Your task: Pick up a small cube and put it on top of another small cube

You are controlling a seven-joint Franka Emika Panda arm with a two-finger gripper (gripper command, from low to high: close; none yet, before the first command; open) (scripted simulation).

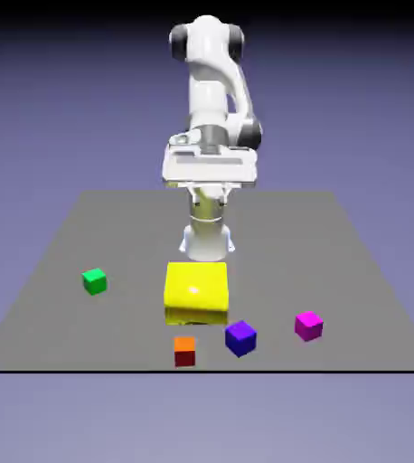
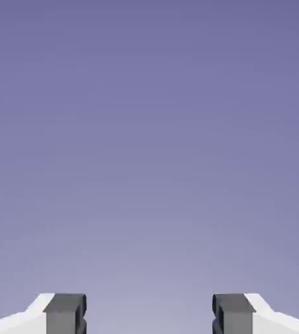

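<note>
Gripper, raised, wide open w/ nothing btwn tips; small cubes (green at the exterior view's left; orange-red, blue, magenta nr. front edge) req. hand aimed down, jaws squared, yellow block avoided.

1. Big block: on tabletop.
2. Leftmost cube: exterior view's left of block.
3. Front cube: before block.
4. Corner cube: before block, rightward.
5. Rightmost cube: farther right.
6. Robot base: behind block.
</note>
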